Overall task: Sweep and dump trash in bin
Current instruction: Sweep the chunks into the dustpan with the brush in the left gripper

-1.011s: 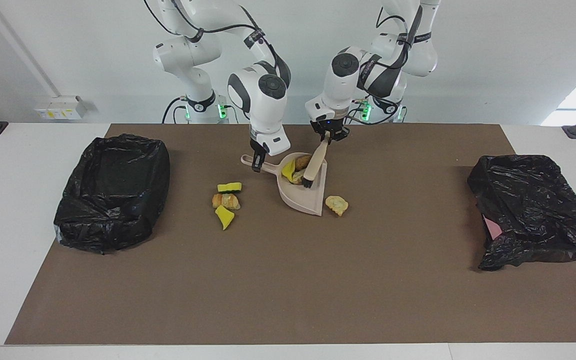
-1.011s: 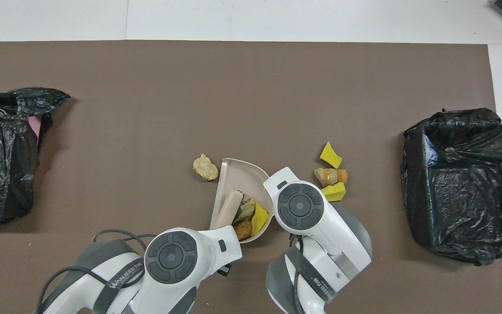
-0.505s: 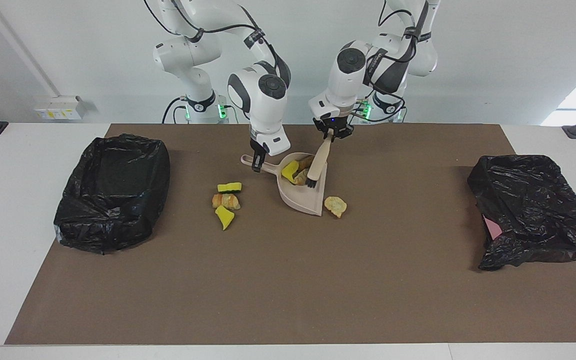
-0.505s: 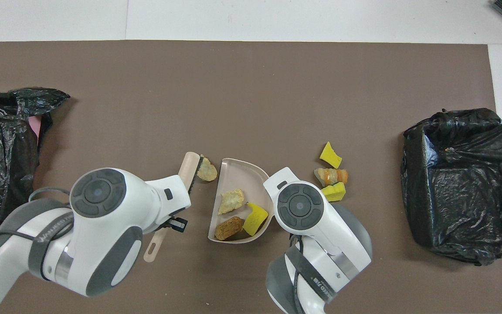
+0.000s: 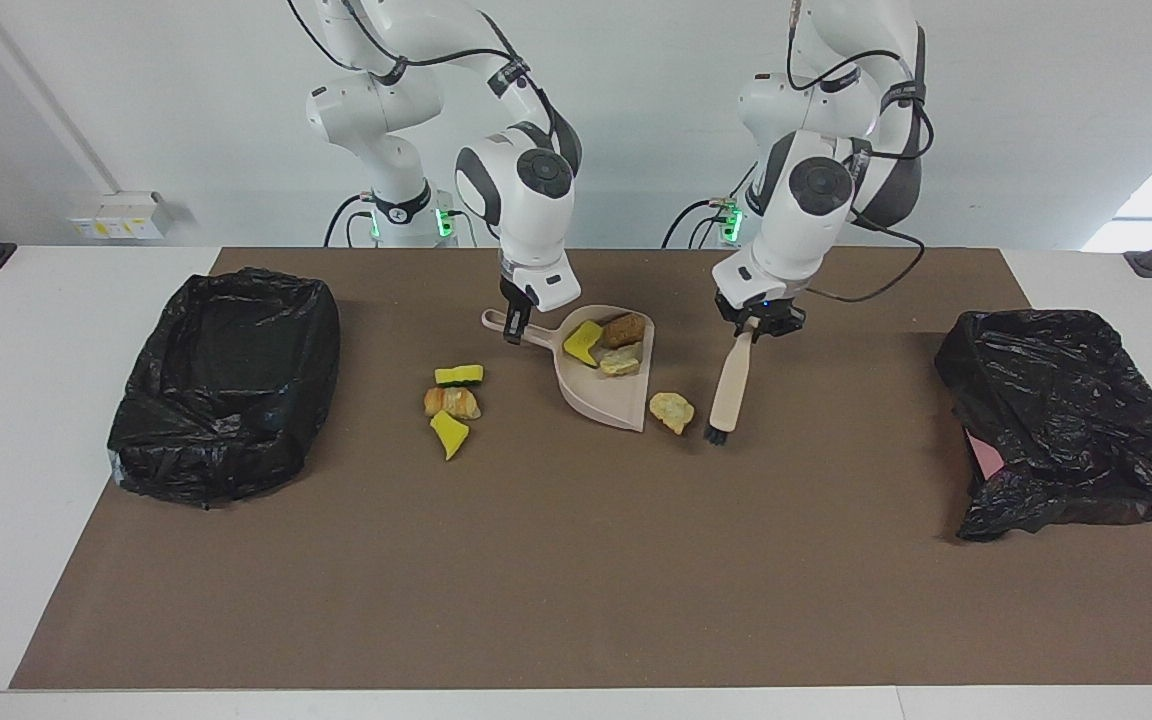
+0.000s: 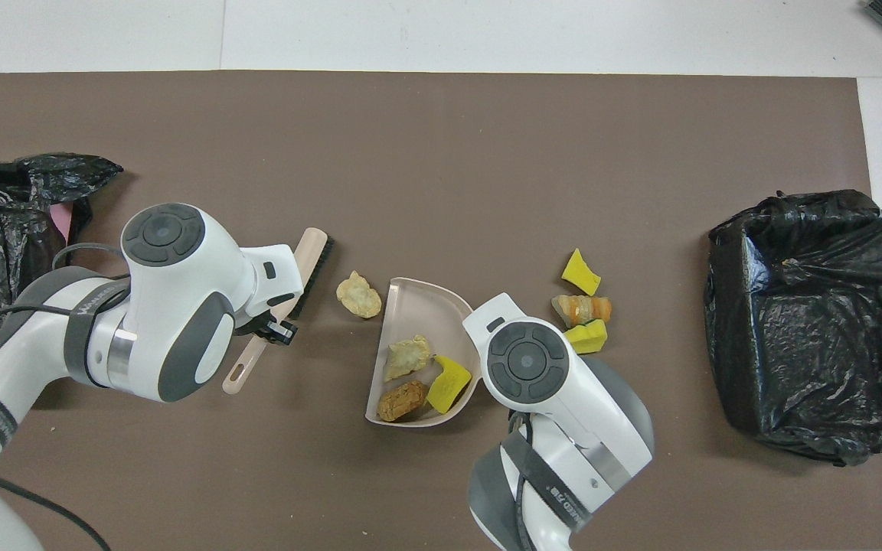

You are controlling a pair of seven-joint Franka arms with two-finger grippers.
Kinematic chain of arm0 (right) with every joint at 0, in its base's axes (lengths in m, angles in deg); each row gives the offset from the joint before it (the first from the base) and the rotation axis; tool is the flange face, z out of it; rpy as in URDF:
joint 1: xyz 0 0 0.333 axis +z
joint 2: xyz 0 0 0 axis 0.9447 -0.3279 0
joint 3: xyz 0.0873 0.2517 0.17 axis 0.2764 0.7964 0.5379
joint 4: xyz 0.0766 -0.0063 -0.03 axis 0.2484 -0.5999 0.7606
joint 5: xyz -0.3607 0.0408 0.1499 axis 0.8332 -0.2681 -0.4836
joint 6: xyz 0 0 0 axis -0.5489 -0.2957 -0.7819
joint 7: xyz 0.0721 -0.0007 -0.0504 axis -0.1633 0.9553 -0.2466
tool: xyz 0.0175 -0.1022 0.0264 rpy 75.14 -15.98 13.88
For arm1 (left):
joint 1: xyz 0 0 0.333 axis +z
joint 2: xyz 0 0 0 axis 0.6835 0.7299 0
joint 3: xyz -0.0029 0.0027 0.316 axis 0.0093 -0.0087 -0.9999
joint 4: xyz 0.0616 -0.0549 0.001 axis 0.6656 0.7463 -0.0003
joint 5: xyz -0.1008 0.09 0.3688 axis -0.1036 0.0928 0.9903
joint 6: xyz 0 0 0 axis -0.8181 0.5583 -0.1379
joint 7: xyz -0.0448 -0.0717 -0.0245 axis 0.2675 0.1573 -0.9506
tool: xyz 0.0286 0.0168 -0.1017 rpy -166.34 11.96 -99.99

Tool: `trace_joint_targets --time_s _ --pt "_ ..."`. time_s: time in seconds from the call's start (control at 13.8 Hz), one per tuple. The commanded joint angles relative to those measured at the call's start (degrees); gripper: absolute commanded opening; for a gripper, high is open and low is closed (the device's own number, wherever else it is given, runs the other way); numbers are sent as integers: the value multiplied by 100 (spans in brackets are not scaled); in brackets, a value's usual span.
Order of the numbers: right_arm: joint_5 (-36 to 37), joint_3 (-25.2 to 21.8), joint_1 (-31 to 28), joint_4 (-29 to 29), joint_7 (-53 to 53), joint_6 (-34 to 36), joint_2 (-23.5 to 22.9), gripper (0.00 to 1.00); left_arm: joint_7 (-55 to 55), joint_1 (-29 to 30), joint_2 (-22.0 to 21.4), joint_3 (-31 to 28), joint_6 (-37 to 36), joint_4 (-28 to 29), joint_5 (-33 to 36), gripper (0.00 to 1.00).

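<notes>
Beige dustpan [image 5: 604,385] is lying on the brown mat [image 5: 576,560] near the robots, mouth facing sideways, toward the left arm's end; taken as landmark.

Trash count, seven pieces:
- Three are sitting inside the dustpan, close to its handle end: a yellow sponge chunk [image 5: 582,342], a brown bread-like lump [image 5: 624,329], a pale lump [image 5: 621,360].
- One pale lump [image 5: 672,410] is resting on the mat just beside the dustpan's mouth corner, toward the left arm's end of the table.
- Three are clustered on the mat near the dustpan, toward the right arm's end: a yellow-green sponge chunk [image 5: 459,375], a golden bread-like lump [image 5: 452,402], a yellow sponge wedge [image 5: 448,433].

Right gripper [image 5: 513,326] is clamping the dustpan's handle [image 5: 516,327], fingers closed on it.

Left gripper [image 5: 756,326] is gripping the beige brush [image 5: 731,385] by its handle, fingers closed on it. Brush is hanging tilted, black bristles down at the mat, beside the dustpan toward the left arm's end, just beside the loose pale lump but apart from it.

Black-lined bin [image 5: 226,380] is standing well apart from the dustpan at the right arm's end, open. A second black bag [image 5: 1071,420] is lying at the left arm's end, also well apart.
</notes>
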Motion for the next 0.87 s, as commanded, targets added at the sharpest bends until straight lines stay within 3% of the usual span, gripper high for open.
trace_joint_targets --time_s 0.0,0.43,0.58,0.79 --pt "28 19 -20 -54 -196 -41 11 0 19 -414 -335 25 -6 398 35 0" --pt "28 19 -20 -54 -223 -41 11 0 -1165 -1812 -758 25 -41 813 -642 0" --pt "28 19 -20 -54 -223 -41 11 0 -1159 -1726 -758 -10 -41 813 -642 0" --pt "37 19 -20 -54 -170 -50 2 0 -1132 -1034 -671 -10 -102 769 -642 0"
